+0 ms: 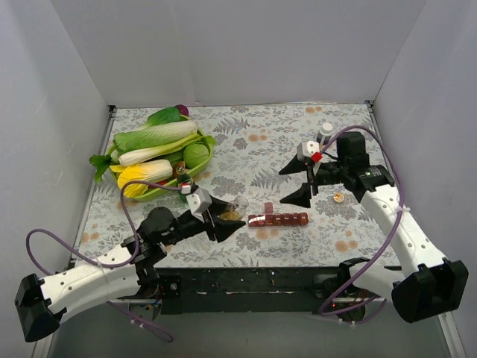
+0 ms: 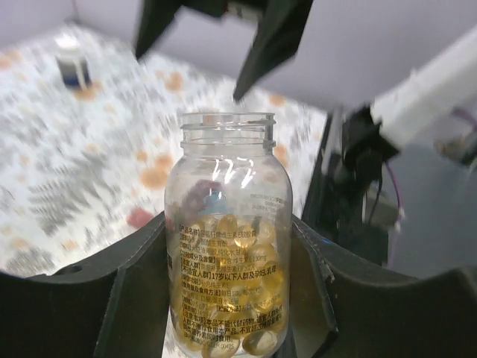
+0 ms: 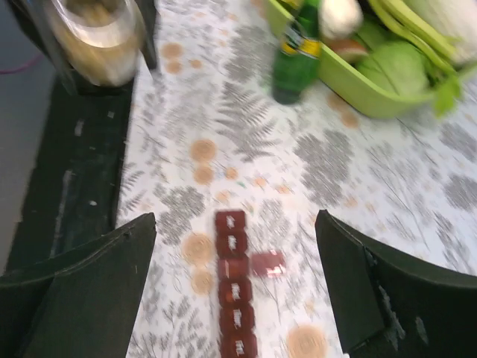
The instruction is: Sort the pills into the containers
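As I looked down from the top camera, the left gripper point(image 1: 232, 214) had its fingers clamped on an uncapped clear pill bottle point(image 1: 235, 207), held high over the fern-print table point(image 1: 253, 149) near the front edge. On the left wrist feed the left gripper point(image 2: 227, 298) pressed both black fingers point(image 2: 138, 287) against the sides of the pill bottle point(image 2: 229, 276), and I saw yellow gel capsules piled in its lower half, mouth up and open. The containers point(image 1: 279, 219) lay flat on the table just right of that gripper, a dark-red strip running left to right, one lid flipped out to the side. The right gripper point(image 1: 291, 186) hung above and a little behind them, fingers spread wide and gripping nothing. Its own camera showed the right gripper point(image 3: 235, 298) straddling the containers point(image 3: 231, 268), though the picture was blurred. A green bottle point(image 3: 297, 56) stood beside the green tray point(image 3: 358, 93) of vegetables, far left, and a white-capped dark bottle point(image 1: 324, 133) stood at the far right.
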You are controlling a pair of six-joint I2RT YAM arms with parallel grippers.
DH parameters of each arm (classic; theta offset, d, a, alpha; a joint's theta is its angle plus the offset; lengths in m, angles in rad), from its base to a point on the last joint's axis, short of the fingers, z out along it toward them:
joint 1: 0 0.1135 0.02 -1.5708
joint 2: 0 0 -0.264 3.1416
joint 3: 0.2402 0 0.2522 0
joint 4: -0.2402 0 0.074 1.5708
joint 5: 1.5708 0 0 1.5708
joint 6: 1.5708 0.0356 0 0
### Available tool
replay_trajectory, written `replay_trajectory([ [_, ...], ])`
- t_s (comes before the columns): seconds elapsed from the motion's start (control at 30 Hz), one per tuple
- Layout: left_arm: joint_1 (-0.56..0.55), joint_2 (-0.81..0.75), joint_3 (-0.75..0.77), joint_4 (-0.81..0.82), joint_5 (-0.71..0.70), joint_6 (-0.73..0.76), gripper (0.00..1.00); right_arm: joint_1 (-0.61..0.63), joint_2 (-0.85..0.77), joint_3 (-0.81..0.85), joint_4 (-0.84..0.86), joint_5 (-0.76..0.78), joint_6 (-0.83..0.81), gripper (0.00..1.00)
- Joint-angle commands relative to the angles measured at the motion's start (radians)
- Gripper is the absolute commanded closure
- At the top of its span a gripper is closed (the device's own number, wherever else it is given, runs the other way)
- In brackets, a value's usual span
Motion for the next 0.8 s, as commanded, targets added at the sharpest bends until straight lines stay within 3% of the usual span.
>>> replay_trajectory([
  [0.0,0.061,-0.077,0.091,0.263,-0.098,-0.055,1.00,-0.140,-0.078,-0.081,0.156,0.049,0.120,0.06],
  [0.13,0.129,0.015,0.217,0.592,-0.107,-0.124,1.00,-0.204,-0.075,-0.155,0.237,0.056,0.184,0.06],
  [0.27,0.144,0.132,0.336,0.806,-0.089,-0.203,1.00,-0.215,-0.078,-0.170,0.261,0.059,0.223,0.06],
  [0.3,0.144,0.147,0.366,0.820,-0.004,-0.222,1.00,-0.215,-0.081,-0.170,0.264,0.060,0.226,0.06],
  [0.37,0.129,0.195,0.453,0.840,0.295,-0.263,1.00,-0.216,-0.093,-0.172,0.265,0.063,0.235,0.06],
  [0.4,0.114,0.206,0.468,0.807,0.324,-0.262,1.00,-0.218,-0.098,-0.175,0.265,0.063,0.236,0.06],
  [0.43,0.103,0.181,0.438,0.745,0.309,-0.256,1.00,-0.219,-0.102,-0.179,0.268,0.065,0.238,0.06],
  [0.5,0.116,0.140,0.368,0.763,0.079,-0.224,1.00,-0.221,-0.107,-0.199,0.297,0.062,0.249,0.06],
  [0.57,0.232,0.161,0.361,0.809,-0.022,-0.213,1.00,-0.226,-0.102,-0.209,0.320,0.063,0.278,0.06],
  [0.6,0.294,0.190,0.386,0.811,0.008,-0.263,1.00,-0.227,-0.096,-0.203,0.313,0.065,0.281,0.06],
  [0.67,0.426,0.299,0.436,0.889,0.087,-0.503,1.00,-0.230,-0.090,-0.169,0.282,0.082,0.270,0.06],
  [0.73,0.420,0.348,0.456,1.020,0.283,-0.578,1.00,-0.230,-0.096,-0.160,0.274,0.098,0.267,0.06],
  [0.77,0.317,0.338,0.437,1.051,0.365,-0.538,1.00,-0.232,-0.108,-0.163,0.274,0.114,0.266,0.06],
])
